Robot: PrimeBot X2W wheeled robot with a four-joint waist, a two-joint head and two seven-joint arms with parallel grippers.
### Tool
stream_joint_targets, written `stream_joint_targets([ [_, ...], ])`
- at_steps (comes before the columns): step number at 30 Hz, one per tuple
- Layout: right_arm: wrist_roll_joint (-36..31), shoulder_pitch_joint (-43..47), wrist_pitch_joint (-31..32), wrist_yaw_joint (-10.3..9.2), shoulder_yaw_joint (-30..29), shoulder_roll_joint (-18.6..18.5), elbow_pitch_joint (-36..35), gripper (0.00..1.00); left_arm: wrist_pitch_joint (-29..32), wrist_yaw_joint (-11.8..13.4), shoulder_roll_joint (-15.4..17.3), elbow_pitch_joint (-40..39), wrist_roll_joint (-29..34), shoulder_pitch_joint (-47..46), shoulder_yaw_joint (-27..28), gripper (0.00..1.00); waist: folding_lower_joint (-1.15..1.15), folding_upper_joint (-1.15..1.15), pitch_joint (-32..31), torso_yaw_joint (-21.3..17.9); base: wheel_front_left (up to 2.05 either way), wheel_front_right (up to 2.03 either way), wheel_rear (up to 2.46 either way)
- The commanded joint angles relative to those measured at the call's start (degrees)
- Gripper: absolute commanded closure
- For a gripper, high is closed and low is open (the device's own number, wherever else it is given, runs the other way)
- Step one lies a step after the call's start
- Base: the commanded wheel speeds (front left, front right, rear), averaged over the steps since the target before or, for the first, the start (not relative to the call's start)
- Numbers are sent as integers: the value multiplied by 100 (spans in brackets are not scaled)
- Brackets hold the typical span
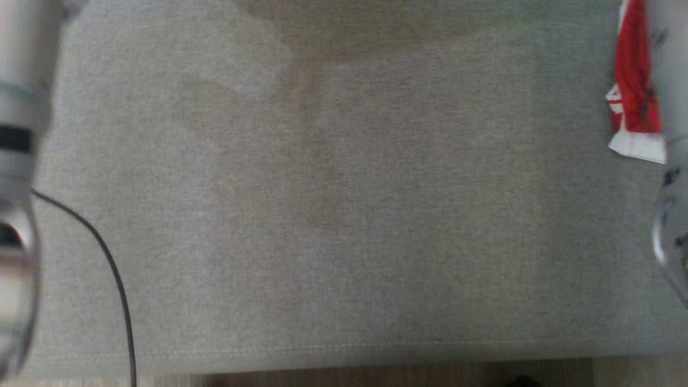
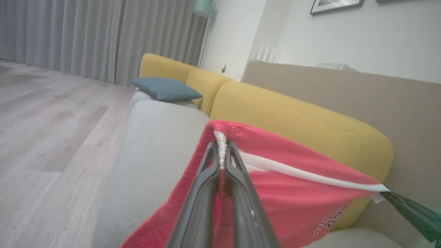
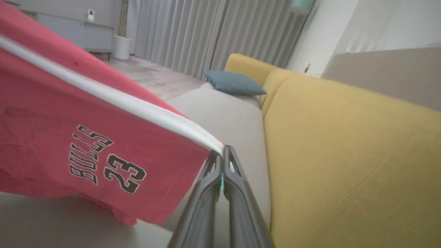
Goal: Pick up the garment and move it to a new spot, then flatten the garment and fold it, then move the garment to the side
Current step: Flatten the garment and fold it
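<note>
Red garment (image 2: 296, 196) is hanging stretched above the grey sofa seat (image 1: 344, 215), its white-striped edge running straight between the hands: the left hand (image 2: 221, 148) is clamping one end, the right hand (image 3: 223, 154) the other.

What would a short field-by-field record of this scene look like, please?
garment: red, with a white stripe and "BULLS 23" print, held up and stretched between both tools
left tool: shut on the garment's gathered edge
right tool: shut on the white-striped corner
sofa seat: grey, in front of the robot
backrest: yellow, behind the seat
cushion: blue, farther along the sofa
task stage: garment lifted, not yet laid flat or folded
</note>
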Motion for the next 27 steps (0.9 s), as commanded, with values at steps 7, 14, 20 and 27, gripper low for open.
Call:
stream_joint_targets([
  [7,-351,722,-301,-5,-288,-15,521,100,-71,-21,151,-441,358,1049,250,100,-1,0,-112,191,0,0,0],
  [14,-348,1472,-502,-5,-200,-145,938,100,-71,-23,288,-1198,594,2356,-195,100,-1,0,-683,302,0,0,0],
  [20,-42,2092,-571,-5,339,-188,1316,100,-72,-23,537,-1699,739,3307,-750,100,-1,0,-1343,322,0,0,0],
  [27,729,2908,-587,-5,1337,-308,1509,100,-72,-24,842,-2197,414,4412,-938,100,-1,0,-2079,264,0,0,0],
])
